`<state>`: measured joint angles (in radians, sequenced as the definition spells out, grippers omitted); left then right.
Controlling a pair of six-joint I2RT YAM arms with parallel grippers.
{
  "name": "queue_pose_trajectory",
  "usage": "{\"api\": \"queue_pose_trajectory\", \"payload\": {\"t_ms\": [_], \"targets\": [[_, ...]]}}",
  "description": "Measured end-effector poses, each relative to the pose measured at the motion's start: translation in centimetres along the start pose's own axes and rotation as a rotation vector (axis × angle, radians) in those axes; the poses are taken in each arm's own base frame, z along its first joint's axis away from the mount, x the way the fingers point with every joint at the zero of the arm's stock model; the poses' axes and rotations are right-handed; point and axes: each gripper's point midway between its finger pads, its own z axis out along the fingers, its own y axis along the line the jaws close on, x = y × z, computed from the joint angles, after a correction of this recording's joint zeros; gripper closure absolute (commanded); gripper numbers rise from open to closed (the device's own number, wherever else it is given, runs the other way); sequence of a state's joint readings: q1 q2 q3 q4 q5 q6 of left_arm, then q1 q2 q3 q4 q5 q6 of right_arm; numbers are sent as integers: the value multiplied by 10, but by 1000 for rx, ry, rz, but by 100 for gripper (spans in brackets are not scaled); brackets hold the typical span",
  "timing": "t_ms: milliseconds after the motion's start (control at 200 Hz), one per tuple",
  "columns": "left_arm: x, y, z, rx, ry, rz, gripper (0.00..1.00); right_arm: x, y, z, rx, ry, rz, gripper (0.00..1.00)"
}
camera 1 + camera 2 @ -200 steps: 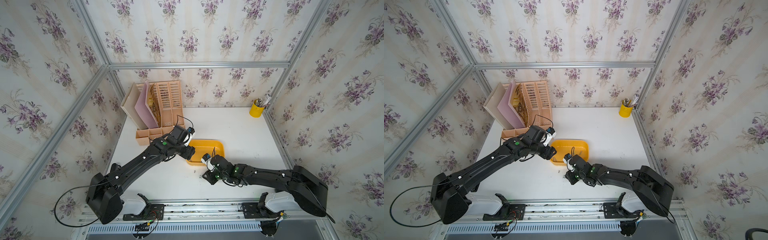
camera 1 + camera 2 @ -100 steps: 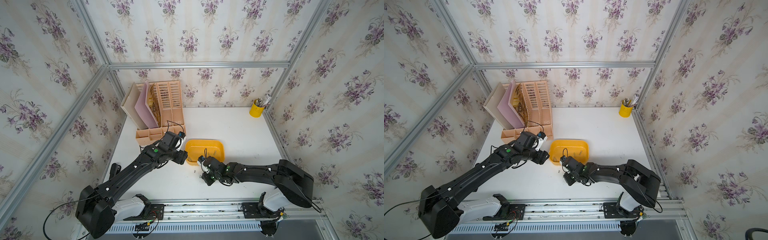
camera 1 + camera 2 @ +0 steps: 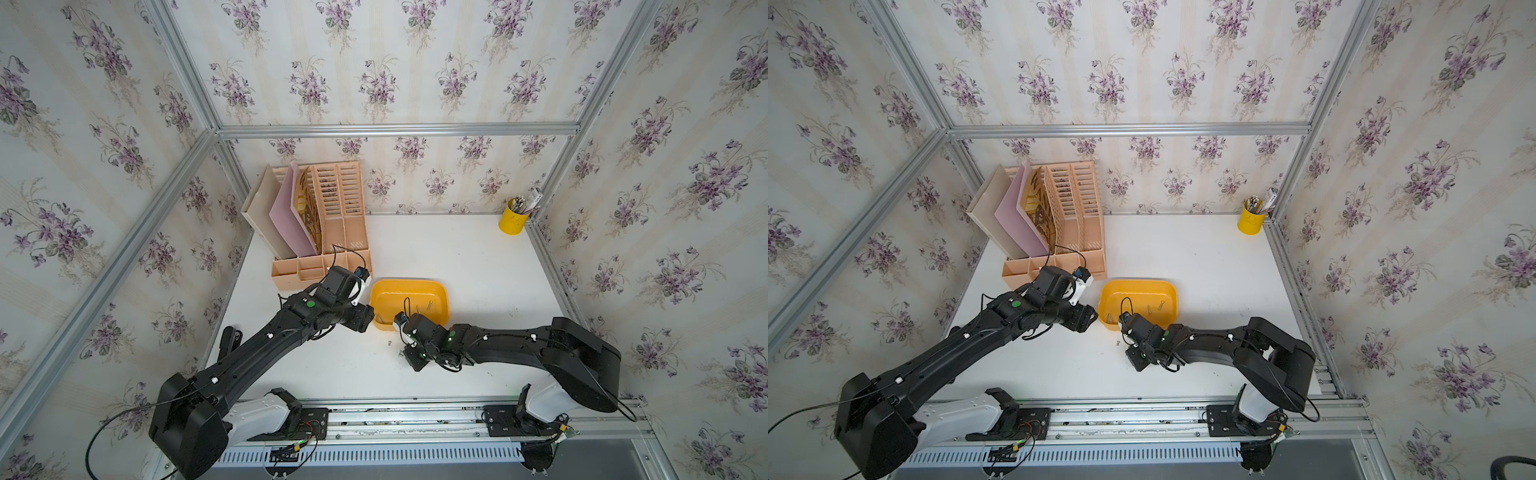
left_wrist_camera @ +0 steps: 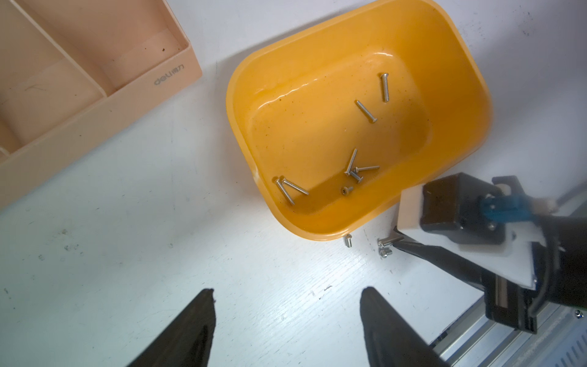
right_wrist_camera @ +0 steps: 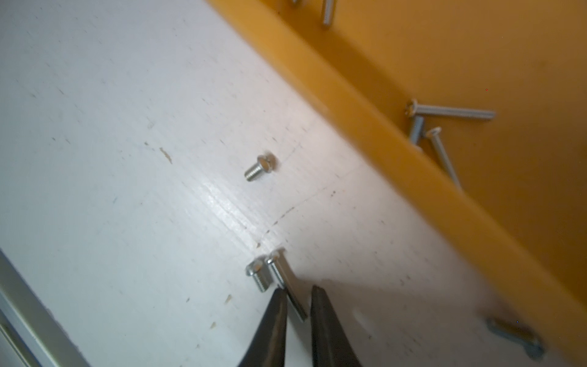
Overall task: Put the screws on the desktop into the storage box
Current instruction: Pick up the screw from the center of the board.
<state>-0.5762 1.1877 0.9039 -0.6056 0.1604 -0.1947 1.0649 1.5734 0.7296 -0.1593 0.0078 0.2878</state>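
Note:
The yellow-orange storage box (image 3: pixel 409 283) (image 3: pixel 1138 283) sits mid-desktop with several silver screws (image 4: pixel 365 111) inside. Three more screws lie on the white desktop (image 3: pixel 457 257) by its near wall: a short one (image 5: pixel 261 166) (image 4: pixel 348 240), another short one (image 5: pixel 259 276), and a long one (image 5: pixel 279 270). My right gripper (image 5: pixel 298 290) (image 3: pixel 403 353) is low over the desktop, jaws a narrow gap apart, astride the long screw's shank. A further screw (image 5: pixel 514 336) lies beside the box wall (image 5: pixel 381 133). My left gripper (image 4: pixel 286 290) (image 3: pixel 365 318) hangs open and empty at the box's left end.
A peach slatted file organizer (image 3: pixel 324 232) stands at the back left, just behind my left wrist. A yellow pen cup (image 3: pixel 513 220) is in the back right corner. An aluminium rail (image 3: pixel 415 415) runs along the front edge.
My left gripper has drawn back from the box's far left corner toward the front. My right gripper has come down slightly and its jaws have narrowed around the long screw.

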Motion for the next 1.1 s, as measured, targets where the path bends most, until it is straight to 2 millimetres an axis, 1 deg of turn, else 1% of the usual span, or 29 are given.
{"api": "queue_pose_trajectory", "payload": {"t_ms": [160,295,580,620,650,705,840,920,1019,1069,1099], "targets": [[4,0,0,3,4,-3,25,1,-1,1,10,15,-26,80],[8,-1,2,12,9,-8,25,-1,2,3,13,26,-40,80],[11,-2,2,26,-2,-22,24,-4,-3,9,72,69,-45,81],[11,-2,2,26,-3,-22,24,-2,-4,10,77,76,-41,85],[11,-2,2,26,-4,-22,24,-1,-5,11,80,80,-40,91],[11,-2,1,27,-6,-22,24,0,-6,11,85,83,-31,99],[11,-2,1,26,-9,-26,24,-1,-5,11,82,76,-15,100],[11,-1,1,25,-8,-30,24,-6,-3,6,71,51,-7,100],[11,-2,1,28,-8,-35,24,3,-3,-5,62,93,1,100],[11,-2,1,29,-7,-36,24,-3,-2,-13,56,82,10,100],[12,-2,1,31,-7,-41,24,-11,1,-19,45,60,14,100]]}}
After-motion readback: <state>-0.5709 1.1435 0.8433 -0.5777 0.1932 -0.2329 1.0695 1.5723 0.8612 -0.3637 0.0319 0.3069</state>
